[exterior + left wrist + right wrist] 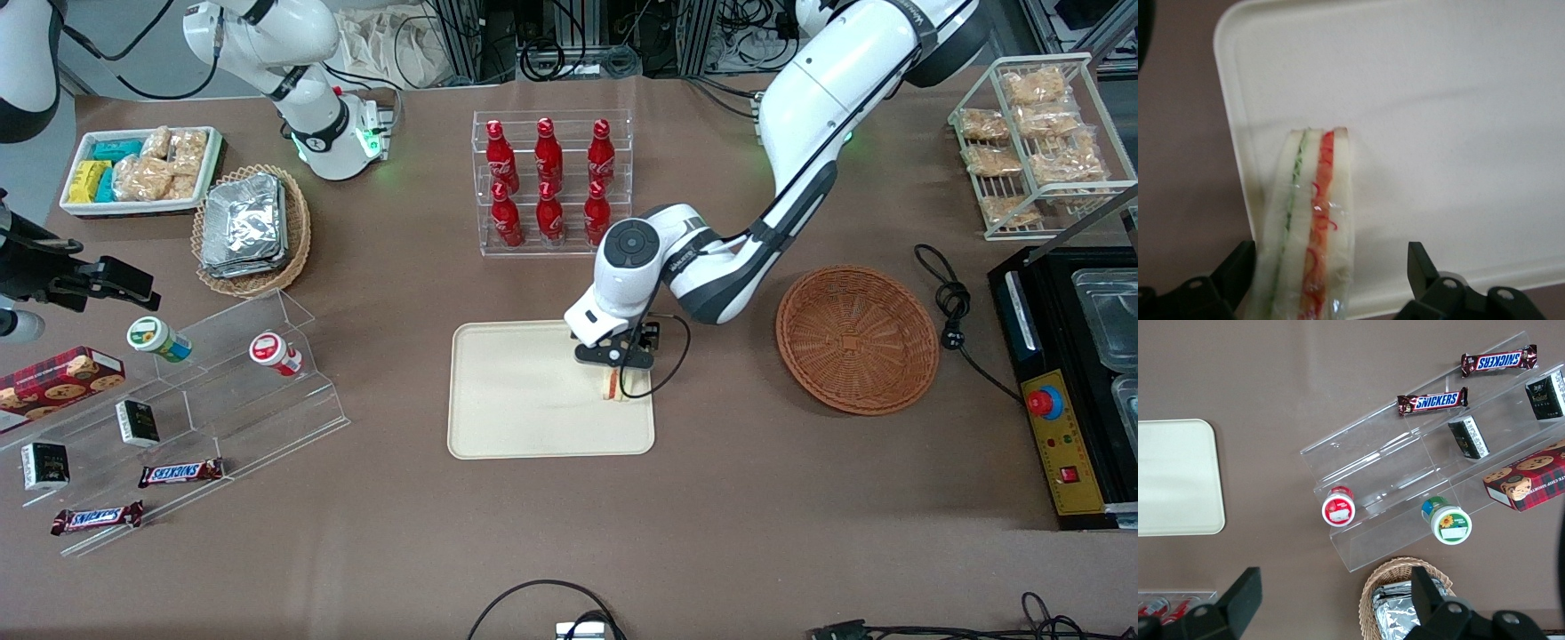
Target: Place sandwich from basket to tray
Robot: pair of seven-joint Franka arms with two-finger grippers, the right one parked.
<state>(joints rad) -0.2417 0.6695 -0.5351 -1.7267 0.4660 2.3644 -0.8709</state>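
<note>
Black fingers (1231, 273) of the gripper (615, 369) stand wide apart, one on each side of the sandwich (1310, 227); one finger lies close against the bread, the other is clear of it, so nothing is clamped. The sandwich, in clear wrap, rests on its edge on the tray (524, 400), near the tray's rim toward the working arm's end, filling layers showing upward. The basket (857, 340) sits beside the tray, toward the working arm's end, apart from it.
</note>
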